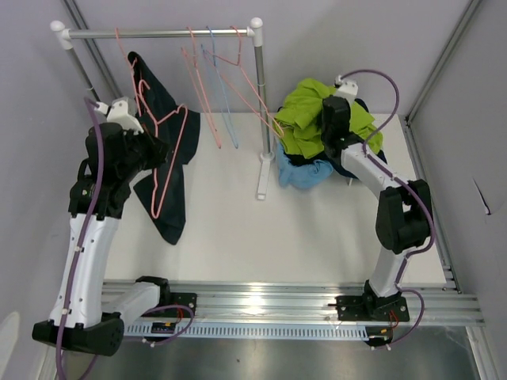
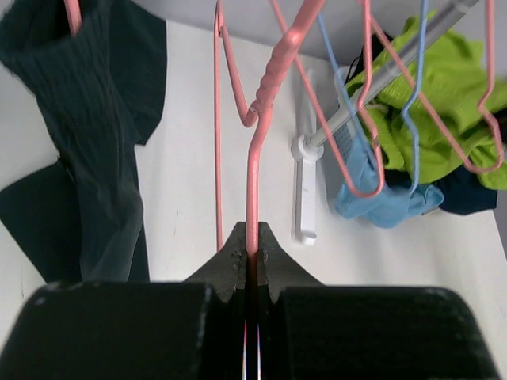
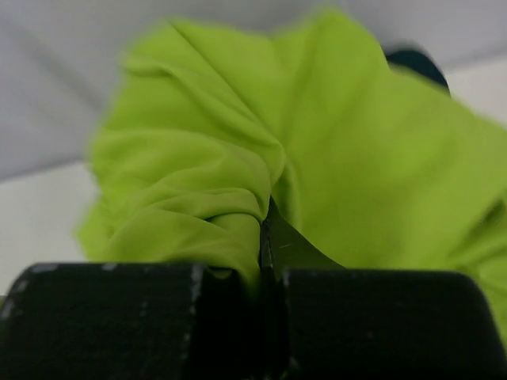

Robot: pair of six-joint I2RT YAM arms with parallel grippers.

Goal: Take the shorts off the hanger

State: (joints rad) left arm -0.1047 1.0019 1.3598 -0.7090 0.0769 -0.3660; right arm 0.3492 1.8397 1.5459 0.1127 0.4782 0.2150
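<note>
Left tool (image 2: 252,237) is closed tight on a single wire of a pink hanger (image 2: 252,170), pinching it just below the twisted neck. The hanger's hook rides the rail (image 1: 158,33) near its left end, and its frame slants down toward the left arm. The dark blue-green shorts (image 1: 170,202) hang at that same end, right beside the held wire. Their top is bunched near the hook and their lower part trails onto the bench (image 1: 238,237); exactly how they are threaded on the hanger cannot be told. They lie close to the bench's left edge and the wall there, so room on that side is tight. Further along the rail hang bare pink hangers and one blue hanger (image 1: 224,107), crowded near the upright post (image 1: 260,95), whose foot (image 1: 263,182) stands mid-bench. The right tool (image 3: 265,229) is closed on a fold of the lime green shorts (image 3: 356,150), which top a heap at the back right. The light blue shorts (image 1: 305,174) stick out from under the heap, beside the foot, with a darker cloth (image 2: 467,194) beneath. Open bench stretches across the front between the two arms.
</note>
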